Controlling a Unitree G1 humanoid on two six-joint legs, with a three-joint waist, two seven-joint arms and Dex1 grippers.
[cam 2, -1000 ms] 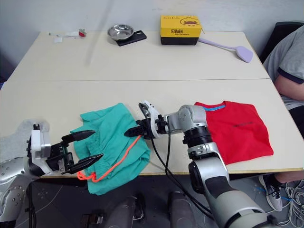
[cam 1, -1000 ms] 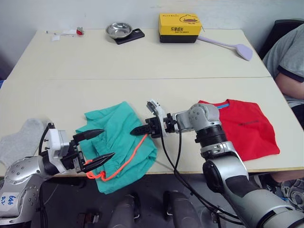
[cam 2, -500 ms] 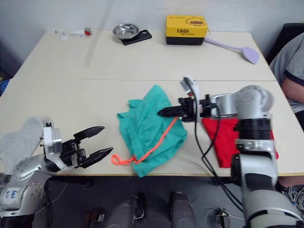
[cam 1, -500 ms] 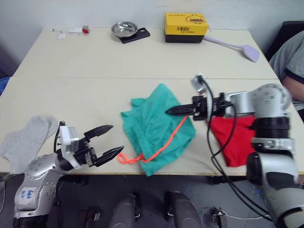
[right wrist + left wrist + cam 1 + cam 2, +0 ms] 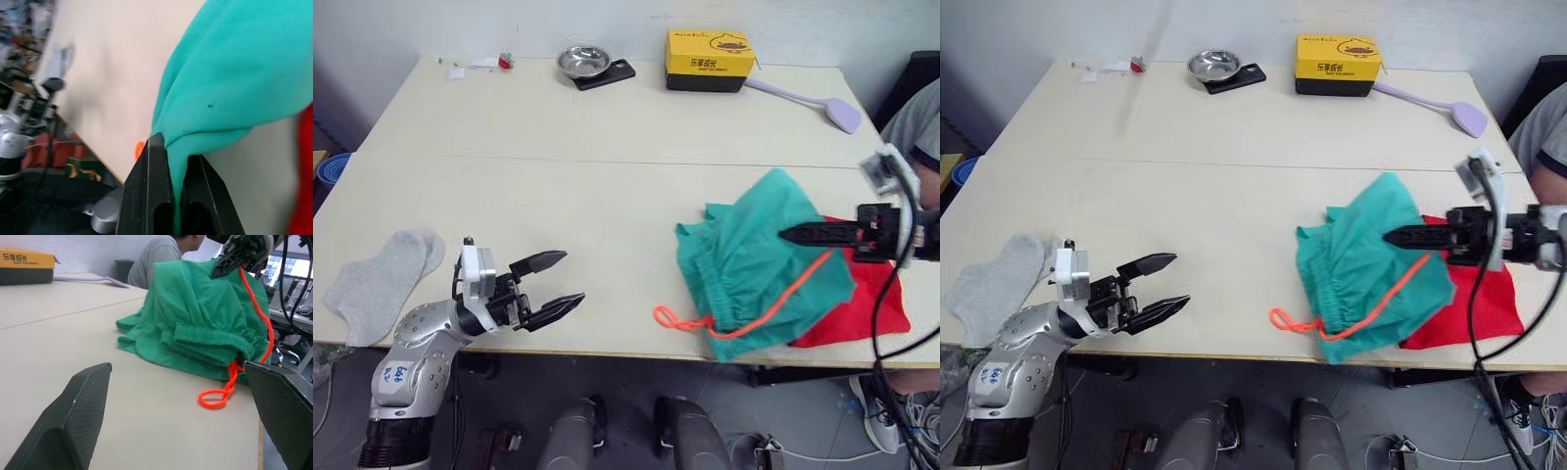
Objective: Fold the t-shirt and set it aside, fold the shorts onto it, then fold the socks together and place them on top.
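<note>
Between right hand (image 5: 787, 234) fingers, shorts (image 5: 744, 264)

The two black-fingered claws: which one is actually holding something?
The right gripper: its fingers are pinched shut on the teal-green cloth shorts, over the red t-shirt. The left gripper hangs open above bare table.

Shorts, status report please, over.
Right gripper shut on teal shorts, which lie partly over the red t-shirt. Left gripper open, holding nothing. Grey socks untouched.
</note>
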